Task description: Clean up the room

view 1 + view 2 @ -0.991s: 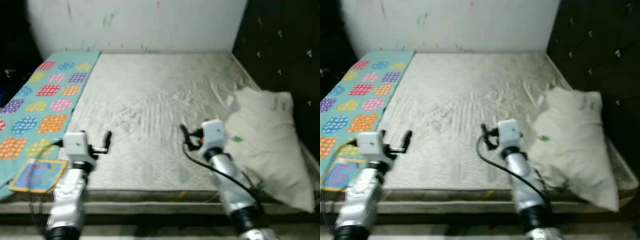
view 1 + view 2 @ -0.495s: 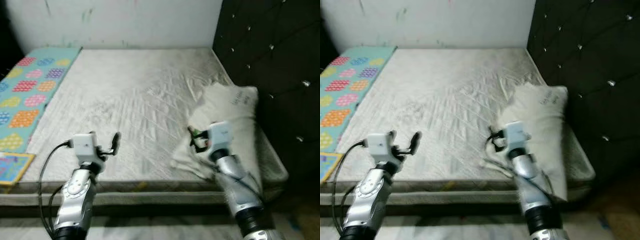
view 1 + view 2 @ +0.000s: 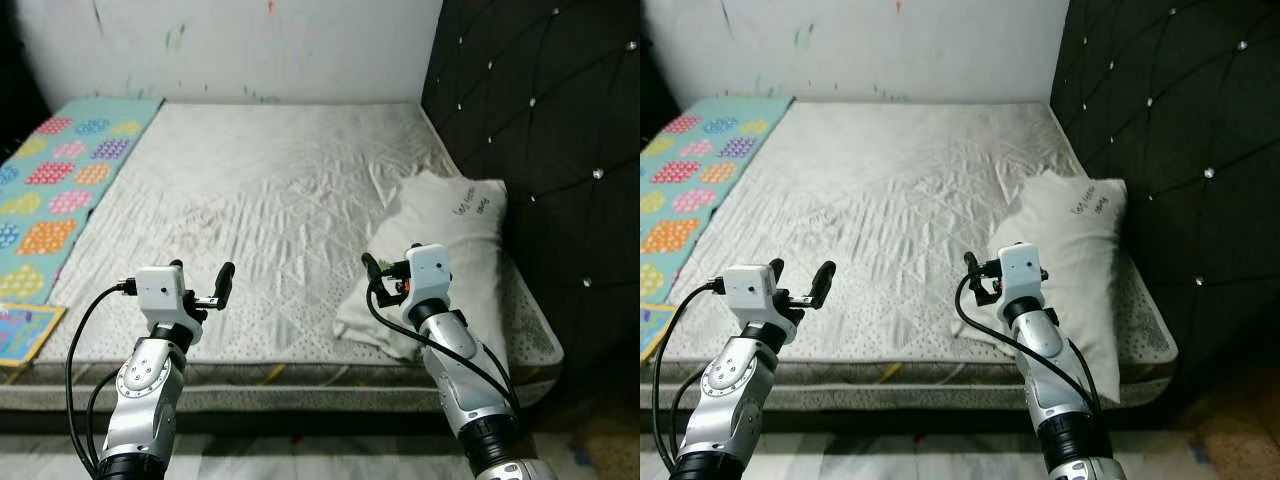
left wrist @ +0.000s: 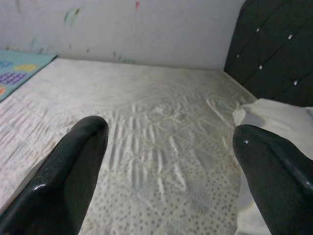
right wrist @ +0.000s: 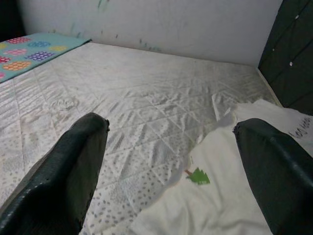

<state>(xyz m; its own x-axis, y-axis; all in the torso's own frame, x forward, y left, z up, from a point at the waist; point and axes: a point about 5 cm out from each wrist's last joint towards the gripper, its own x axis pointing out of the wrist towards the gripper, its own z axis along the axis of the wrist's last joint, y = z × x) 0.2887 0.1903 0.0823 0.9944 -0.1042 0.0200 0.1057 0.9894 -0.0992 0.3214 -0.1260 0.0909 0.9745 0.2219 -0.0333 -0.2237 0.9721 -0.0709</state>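
Observation:
A white pillow [image 3: 452, 245] with a small green tree print [image 5: 198, 176] lies on the bare quilted mattress [image 3: 260, 190], against the black tufted headboard [image 3: 540, 120]. My right gripper [image 3: 385, 275] is open, hovering over the mattress's front edge with the pillow's near corner just beyond its fingers. My left gripper [image 3: 202, 270] is open too, held over the front left of the mattress with nothing between its fingers. The left wrist view looks across the mattress at the pillow [image 4: 274, 115] off to one side.
A turquoise blanket [image 3: 70, 190] with coloured patches covers the bed's left strip. A colourful flat book or mat [image 3: 20, 335] lies at the front left corner. A white wall [image 3: 230, 40] closes the far side. The floor [image 3: 300, 455] runs below the bed's front edge.
The whole picture has swung to the right, so the camera has turned; the headboard now shows more and the blanket less. Both grippers keep their open pose.

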